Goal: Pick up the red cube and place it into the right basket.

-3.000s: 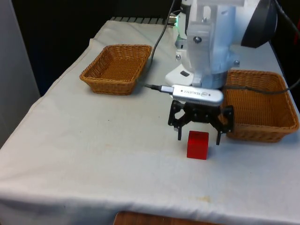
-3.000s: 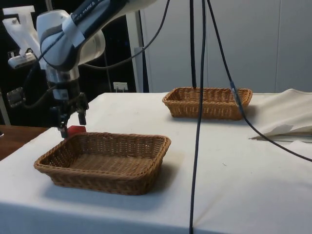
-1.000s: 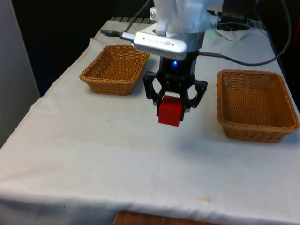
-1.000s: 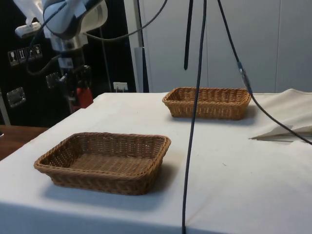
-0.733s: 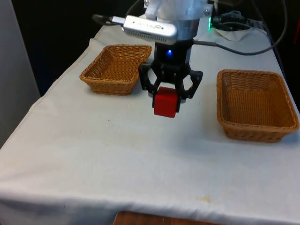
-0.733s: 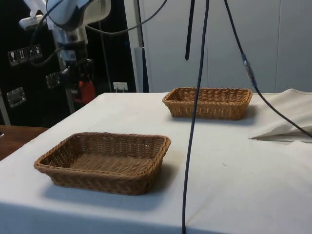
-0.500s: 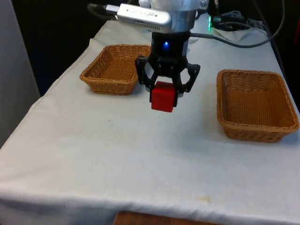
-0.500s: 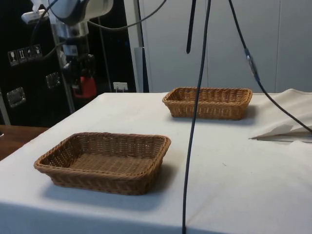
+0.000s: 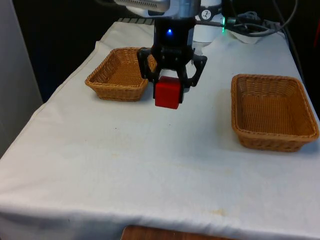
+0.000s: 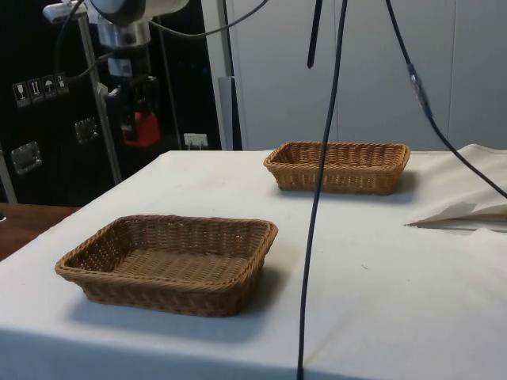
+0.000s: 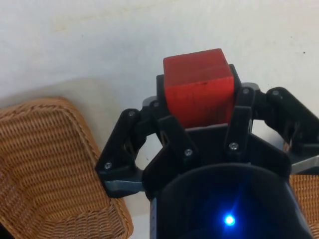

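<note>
So right now the gripper (image 9: pixel 169 86) has its fingers clamped on the red cube (image 9: pixel 167 94), and the whole thing hangs well above the white cloth (image 9: pixel 150 165), just beside the basket (image 9: pixel 123 72) that sits at about 10 o'clock on the table in the front view. The other basket (image 9: pixel 272 111) is over at roughly 3 o'clock in that same view, well apart from where the cube is. I'd guess the step in hand is the carry. To do it well I'd keep the height up so the cube clears the wicker rim, get centred over the target basket's floor and not its edge, then come down low before letting go so it doesn't bounce out. Which basket counts as "right" depends on whose right, so worth double-checking before committing. As for the cube itself: solid red, matte, looks like painted wood with crisp edges, sitting squarely between the fingers (image 11: pixel 168 130) in the wrist view, its lower half poking out below them. Grip looks secure, no visible tilt.
</note>
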Action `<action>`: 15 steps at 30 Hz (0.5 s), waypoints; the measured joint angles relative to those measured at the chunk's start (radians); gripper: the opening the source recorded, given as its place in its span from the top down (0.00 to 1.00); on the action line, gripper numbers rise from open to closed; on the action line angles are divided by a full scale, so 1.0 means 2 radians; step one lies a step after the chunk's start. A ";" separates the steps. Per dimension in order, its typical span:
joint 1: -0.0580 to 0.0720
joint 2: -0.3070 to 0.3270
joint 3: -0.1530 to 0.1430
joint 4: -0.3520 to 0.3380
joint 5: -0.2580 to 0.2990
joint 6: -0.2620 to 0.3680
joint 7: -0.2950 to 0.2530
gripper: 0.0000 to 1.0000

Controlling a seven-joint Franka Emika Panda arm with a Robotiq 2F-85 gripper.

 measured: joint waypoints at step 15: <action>0.000 -0.027 -0.005 -0.037 0.000 0.006 -0.021 0.99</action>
